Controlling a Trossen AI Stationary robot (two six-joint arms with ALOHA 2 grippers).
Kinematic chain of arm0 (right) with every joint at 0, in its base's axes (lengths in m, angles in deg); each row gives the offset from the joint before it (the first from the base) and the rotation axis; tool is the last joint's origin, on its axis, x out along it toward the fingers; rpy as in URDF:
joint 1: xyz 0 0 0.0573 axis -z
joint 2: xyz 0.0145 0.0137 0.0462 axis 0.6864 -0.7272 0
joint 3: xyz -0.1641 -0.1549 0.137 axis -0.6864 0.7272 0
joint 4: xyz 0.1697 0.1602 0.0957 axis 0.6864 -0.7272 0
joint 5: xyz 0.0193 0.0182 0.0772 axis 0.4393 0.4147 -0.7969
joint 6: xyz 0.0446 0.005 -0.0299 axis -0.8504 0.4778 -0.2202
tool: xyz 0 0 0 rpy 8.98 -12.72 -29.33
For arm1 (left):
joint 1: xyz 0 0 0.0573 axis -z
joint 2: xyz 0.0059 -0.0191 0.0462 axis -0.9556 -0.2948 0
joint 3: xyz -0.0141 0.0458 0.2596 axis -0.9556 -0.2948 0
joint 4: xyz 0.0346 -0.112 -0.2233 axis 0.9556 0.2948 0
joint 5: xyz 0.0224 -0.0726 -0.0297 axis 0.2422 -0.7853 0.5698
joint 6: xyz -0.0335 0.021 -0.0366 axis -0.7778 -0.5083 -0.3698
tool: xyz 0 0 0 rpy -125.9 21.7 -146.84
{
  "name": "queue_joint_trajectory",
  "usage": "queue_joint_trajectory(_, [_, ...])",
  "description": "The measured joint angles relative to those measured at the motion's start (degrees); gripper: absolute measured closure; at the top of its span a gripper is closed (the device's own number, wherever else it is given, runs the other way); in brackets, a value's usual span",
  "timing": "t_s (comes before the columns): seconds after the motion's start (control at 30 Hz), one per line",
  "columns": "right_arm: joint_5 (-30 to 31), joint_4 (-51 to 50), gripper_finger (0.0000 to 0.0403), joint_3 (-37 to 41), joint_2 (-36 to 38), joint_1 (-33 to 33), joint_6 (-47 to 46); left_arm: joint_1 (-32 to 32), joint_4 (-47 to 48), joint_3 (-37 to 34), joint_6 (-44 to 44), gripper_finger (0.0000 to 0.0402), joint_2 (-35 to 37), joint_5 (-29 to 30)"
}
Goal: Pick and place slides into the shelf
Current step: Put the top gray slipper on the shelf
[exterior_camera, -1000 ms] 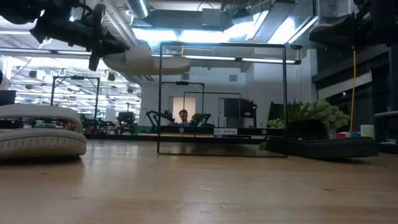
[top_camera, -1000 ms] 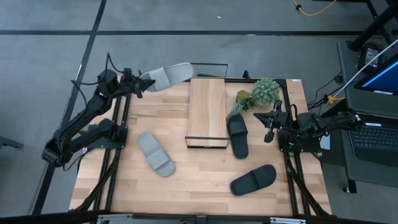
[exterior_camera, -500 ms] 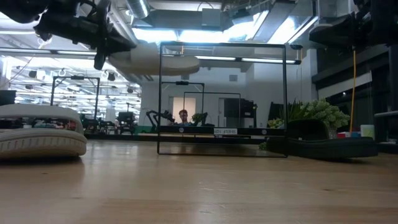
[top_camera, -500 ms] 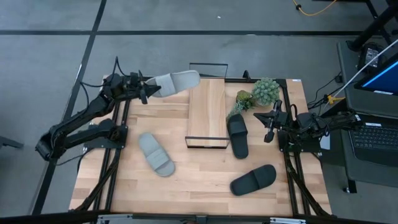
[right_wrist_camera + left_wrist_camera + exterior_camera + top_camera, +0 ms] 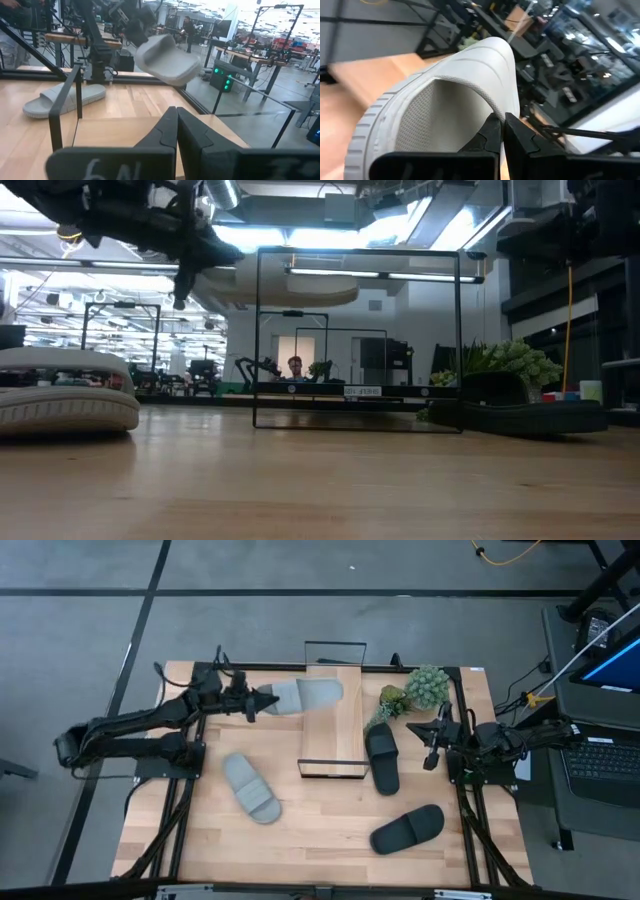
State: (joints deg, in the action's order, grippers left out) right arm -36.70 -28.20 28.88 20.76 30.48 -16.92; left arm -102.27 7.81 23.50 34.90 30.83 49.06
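**High view onward: first slide in transit, none shelved**

High view: no slide rests on the shelf [image 5: 333,725] yet. The left gripper [image 5: 250,703] is clenched on the toe end of one light grey slide [image 5: 305,695], which it carries off the table [image 5: 300,830]; the heel end overhangs the far corner of the shelf's plank top. A second grey slide [image 5: 251,788] lies on the table near the left arm's base. One black slide [image 5: 382,757] lies just beside the shelf's right edge; another black slide [image 5: 408,828] lies nearer the front of the table. The right gripper [image 5: 433,745] is clenched on nothing and waits at the table's right edge, near a potted plant [image 5: 418,690]. Judgement: first of four placements in hand, three slides untouched.

Low view: the carried slide [image 5: 290,285] hangs level near the top bar of the wire frame [image 5: 358,338], clear of the table. The grounded grey slide [image 5: 62,388] sits at the left.

Left wrist view: the fingers [image 5: 490,137] pinch the free edge of the slide's strap.

Right wrist view: the carried slide [image 5: 162,59] is seen aloft above the shelf; whether it is directly over the plank cannot be told here.
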Motion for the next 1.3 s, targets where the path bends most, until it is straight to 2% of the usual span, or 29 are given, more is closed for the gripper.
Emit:
queue_joint_trajectory(0.5, [0.0,0.61,0.0393,0.0,0.0,-0.01,0.21,8.41,0.69,11.17,3.18,0.0401,-15.54,0.26])
queue_joint_trajectory(0.7, [0.0,0.61,0.0393,0.0,0.0,-0.02,0.22,11.67,0.31,12.65,-1.47,0.0401,-20.19,2.79])
queue_joint_trajectory(0.97, [0.0,0.61,0.0393,0.0,0.0,0.0,0.2,17.09,0.31,12.67,-10.45,0.0401,-22.39,4.86])
queue_joint_trajectory(1.3, [0.0,0.61,0.0393,0.0,0.0,-0.02,0.17,22.14,0.46,12.73,-11.64,0.0401,-23.7,10.47])
